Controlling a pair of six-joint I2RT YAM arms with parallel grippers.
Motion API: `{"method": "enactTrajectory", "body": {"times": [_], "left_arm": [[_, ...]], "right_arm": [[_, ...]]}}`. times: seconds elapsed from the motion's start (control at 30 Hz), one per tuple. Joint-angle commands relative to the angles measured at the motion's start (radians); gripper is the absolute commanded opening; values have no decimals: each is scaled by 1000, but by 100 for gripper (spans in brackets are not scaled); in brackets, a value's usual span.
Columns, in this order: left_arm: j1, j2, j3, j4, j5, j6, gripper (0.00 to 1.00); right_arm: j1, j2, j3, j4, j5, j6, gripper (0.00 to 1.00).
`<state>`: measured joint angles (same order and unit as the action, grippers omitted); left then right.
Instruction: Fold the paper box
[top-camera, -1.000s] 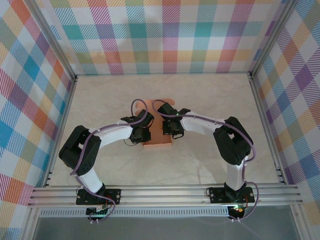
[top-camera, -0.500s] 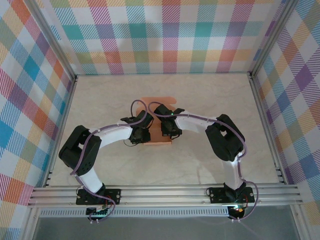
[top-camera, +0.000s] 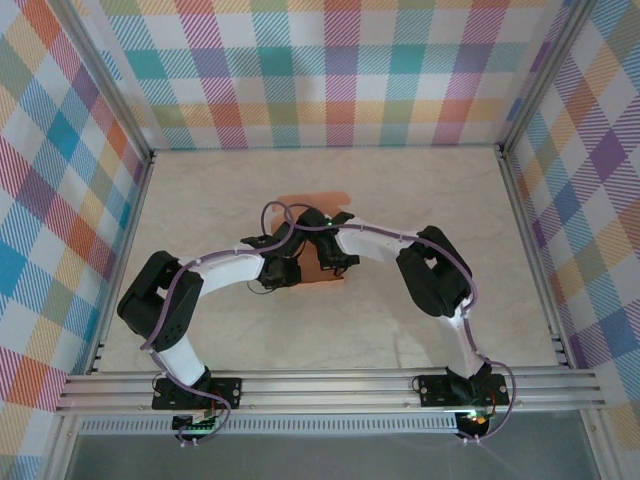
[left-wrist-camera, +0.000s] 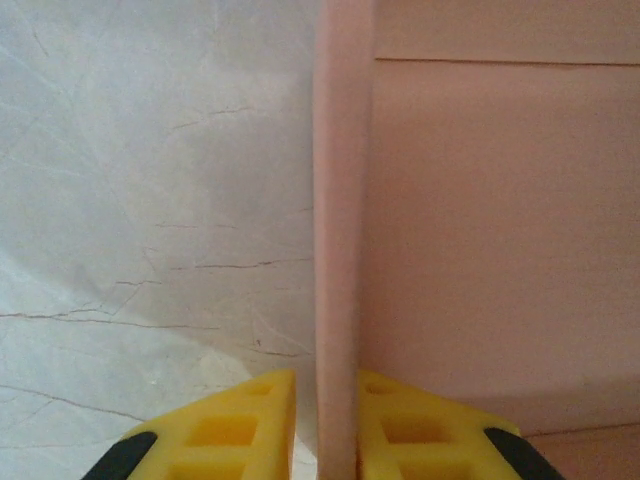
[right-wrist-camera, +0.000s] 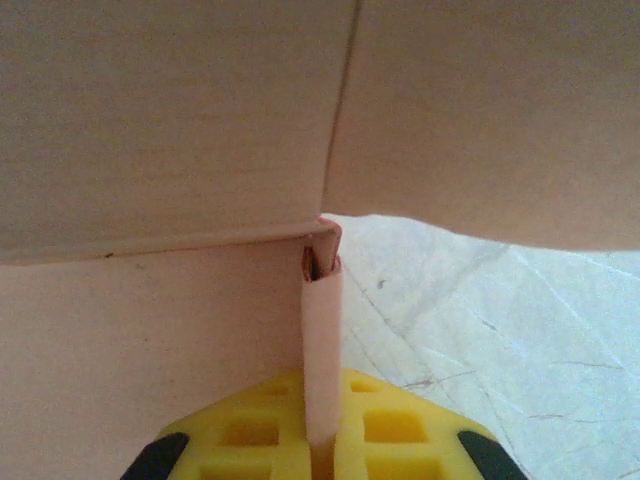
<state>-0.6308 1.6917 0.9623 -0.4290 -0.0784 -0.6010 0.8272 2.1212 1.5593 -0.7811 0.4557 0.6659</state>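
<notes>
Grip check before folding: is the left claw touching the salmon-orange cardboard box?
Touching. Left wrist view: left claw is part open, with an upright wall of the salmon-orange cardboard box between its yellow fingers.

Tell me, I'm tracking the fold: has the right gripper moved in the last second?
Yes. The right gripper, pinching the paper box, shifted left, away from the right frame rail.

My top camera hangs above and behind the arm bases. It looks down and toward the far wall, wide enough to take in the whole bench (top-camera: 420, 190). My left wrist camera sits very close behind the left tool (left-wrist-camera: 327, 382), looking out past it at the box (left-wrist-camera: 480, 220) and the bench beside it. My right wrist camera looks just as closely past the right tool (right-wrist-camera: 322, 390). All three share the box at mid-bench.
</notes>
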Motion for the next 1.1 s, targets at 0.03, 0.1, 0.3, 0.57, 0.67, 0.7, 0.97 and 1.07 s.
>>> {"method": "enactTrajectory", "body": {"times": [0.03,0.1,0.3,0.57,0.67,0.7,0.97,1.07], "left_arm": [[-4,-10,-6,-15,-18,-24,18],[-4,-12,-8,-14,-21,-31,18],[-4,-21,-6,-26,-31,-33,18],[-4,-36,2,-42,-37,-23,19],[-6,-33,7,-46,-37,-18,18],[-6,-33,8,-47,-37,-17,18],[-6,-39,11,-52,-41,-14,19],[-6,-51,7,-53,-47,-17,21]], "right_arm": [[30,150,-60,-119,162,32,0],[37,152,-53,-134,183,32,0],[9,-19,-151,42,16,36,0],[0,-174,-181,130,-24,9,15],[0,-183,-186,134,-27,11,26],[1,-183,-187,134,-29,12,29],[0,-226,-207,151,-42,14,49],[1,-268,-234,179,-49,9,54]]}}
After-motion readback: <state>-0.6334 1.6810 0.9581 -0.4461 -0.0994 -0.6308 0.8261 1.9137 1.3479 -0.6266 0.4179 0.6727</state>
